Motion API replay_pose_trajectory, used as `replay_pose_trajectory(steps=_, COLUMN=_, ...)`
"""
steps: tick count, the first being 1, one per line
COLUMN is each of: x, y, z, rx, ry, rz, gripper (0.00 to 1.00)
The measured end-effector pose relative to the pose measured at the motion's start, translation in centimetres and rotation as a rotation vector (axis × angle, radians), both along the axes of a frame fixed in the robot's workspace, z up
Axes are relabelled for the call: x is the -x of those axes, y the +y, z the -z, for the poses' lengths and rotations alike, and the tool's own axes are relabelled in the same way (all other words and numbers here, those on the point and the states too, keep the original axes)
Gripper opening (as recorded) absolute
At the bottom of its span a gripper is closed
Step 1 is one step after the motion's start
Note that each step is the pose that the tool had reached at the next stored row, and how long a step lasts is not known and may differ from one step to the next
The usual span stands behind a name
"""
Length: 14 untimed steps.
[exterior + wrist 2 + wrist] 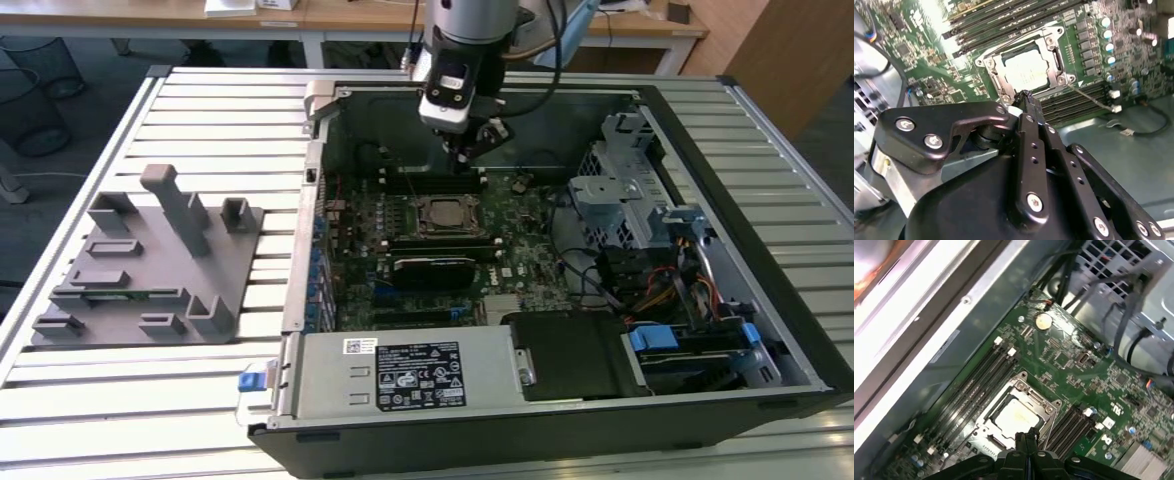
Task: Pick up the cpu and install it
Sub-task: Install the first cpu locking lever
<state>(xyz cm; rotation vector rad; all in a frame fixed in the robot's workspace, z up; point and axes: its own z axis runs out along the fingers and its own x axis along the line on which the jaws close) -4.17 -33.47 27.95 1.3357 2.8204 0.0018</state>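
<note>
CPU (1025,71): you can see it lying flat inside the metal-framed socket (1053,40) on the green motherboard (527,255), its silvery top facing up, and it also shows in the first wrist view (1015,416) and in the exterior view (442,214). Your gripper (1025,95) is above the board, close to one edge of the socket frame, and it does not touch the chip. Its two black fingers (1023,440) are pressed together at the tips, with no gap and nothing between them. In the exterior view the arm comes down into the open computer case (747,190) near its rear wall. On the exterior view's left, the grey fixture tray (147,270) stands on the slatted table (120,410), well apart from the case.
</note>
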Motion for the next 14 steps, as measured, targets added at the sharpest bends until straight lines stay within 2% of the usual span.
replay_pose_trajectory(steps=14, x=0.0, y=0.0, z=0.38, rx=0.0002, ry=0.0001, rz=-0.255, gripper=0.11)
